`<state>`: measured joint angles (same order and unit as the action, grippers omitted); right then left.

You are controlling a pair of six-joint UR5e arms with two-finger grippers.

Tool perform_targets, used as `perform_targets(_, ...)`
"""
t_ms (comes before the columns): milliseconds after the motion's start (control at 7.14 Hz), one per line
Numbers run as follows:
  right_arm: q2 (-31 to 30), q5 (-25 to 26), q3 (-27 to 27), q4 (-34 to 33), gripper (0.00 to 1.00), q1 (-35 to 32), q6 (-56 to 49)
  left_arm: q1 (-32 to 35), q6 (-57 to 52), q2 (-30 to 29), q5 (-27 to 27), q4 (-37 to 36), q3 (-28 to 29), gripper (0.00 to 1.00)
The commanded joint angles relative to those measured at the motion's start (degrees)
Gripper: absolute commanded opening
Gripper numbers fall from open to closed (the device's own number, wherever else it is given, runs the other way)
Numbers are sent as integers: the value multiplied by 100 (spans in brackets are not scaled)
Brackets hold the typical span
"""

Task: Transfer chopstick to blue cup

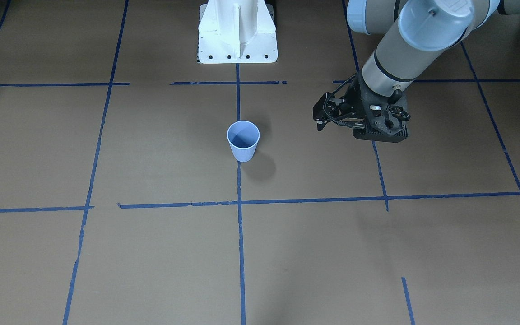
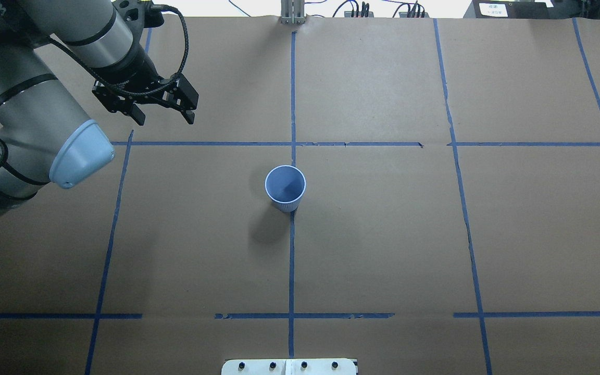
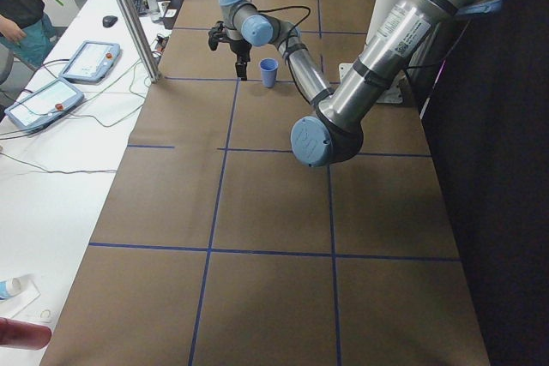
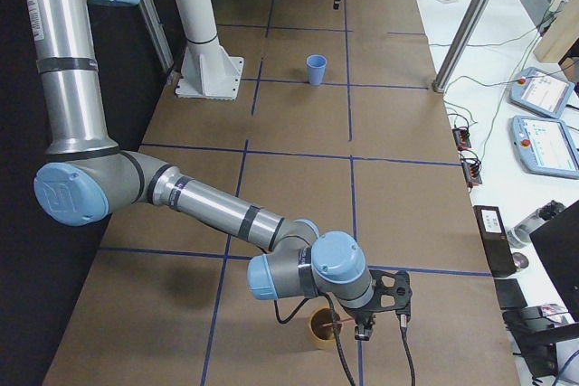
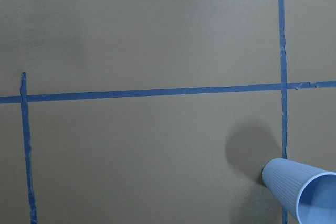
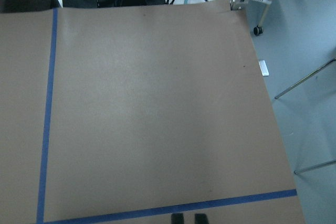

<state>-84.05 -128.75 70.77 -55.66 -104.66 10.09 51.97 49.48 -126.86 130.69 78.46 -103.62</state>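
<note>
One blue cup was pictured upright mid-table, the left gripper spread wide and empty, the right gripper closed, though whether it held the one chopstick was indiscernible.

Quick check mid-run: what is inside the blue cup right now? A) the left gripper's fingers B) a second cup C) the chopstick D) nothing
D: the overhead view looks into the blue cup and shows only its bare inside; the left gripper hangs open well off to its side.
</note>
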Motion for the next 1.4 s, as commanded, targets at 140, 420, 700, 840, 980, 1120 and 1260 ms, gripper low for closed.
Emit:
perform_targets(140,-261,0,1067,-24,0,-450,-104,-37,1,29,1,11,26,100)
perform_targets(420,-174,-45,2005,-982,0,-398,-25,-29,-8,47,1,20,-8,100)
perform_targets(700,341,-45,3535,-3057,0,354,472,32,-69,82,-17,11,-79,100)
perform_targets(840,658,-1,3879,-3352,0,959,1407,268,-131,195,-78,20,-96,100)
perform_targets(980,1201,25,3900,-3364,0,1347,2200,479,-784,492,-96,-6,-201,100)
perform_targets(1120,1737,17,3927,-3390,0,1656,2895,873,-1539,782,-87,-24,-202,100)
perform_targets(1260,1960,113,4101,-3399,0,2007,3381,1199,-2190,1020,-87,-59,-202,100)
